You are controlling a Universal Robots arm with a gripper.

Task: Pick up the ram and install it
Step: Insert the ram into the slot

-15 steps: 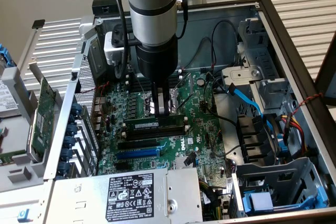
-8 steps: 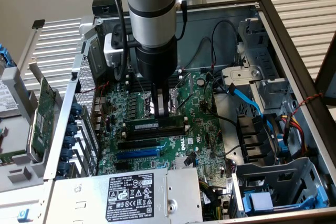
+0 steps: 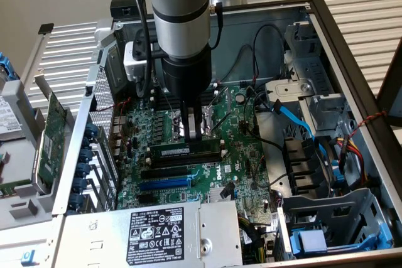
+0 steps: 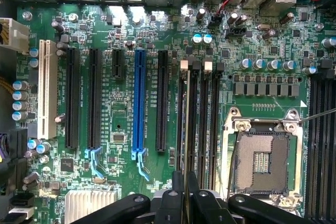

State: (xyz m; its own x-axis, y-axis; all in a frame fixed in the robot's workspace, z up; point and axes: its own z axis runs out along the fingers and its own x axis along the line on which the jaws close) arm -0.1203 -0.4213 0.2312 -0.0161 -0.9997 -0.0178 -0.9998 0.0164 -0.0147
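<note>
The ram (image 3: pixel 179 150), a thin green stick with a white label strip, stands on edge along a black memory slot (image 3: pixel 188 158) on the motherboard. My gripper (image 3: pixel 192 131) comes straight down onto its top edge, with both fingers pressed against its sides, shut on it. In the wrist view the ram (image 4: pixel 186 129) shows edge-on as a thin pale line running over the slot with white end clips (image 4: pixel 184 65). The gripper (image 4: pixel 185 195) has its dark fingers (image 4: pixel 172 198) close together around that line. I cannot tell whether the stick is fully seated.
An open CPU socket (image 4: pixel 262 161) lies beside the memory slots, and a blue expansion slot (image 4: pixel 139 103) on their other side. A larger green card (image 3: pixel 50 133) leans outside the case at the exterior view's left. The power supply (image 3: pixel 157 230), a blue cable (image 3: pixel 295 120) and drive cages (image 3: pixel 326 218) crowd the case.
</note>
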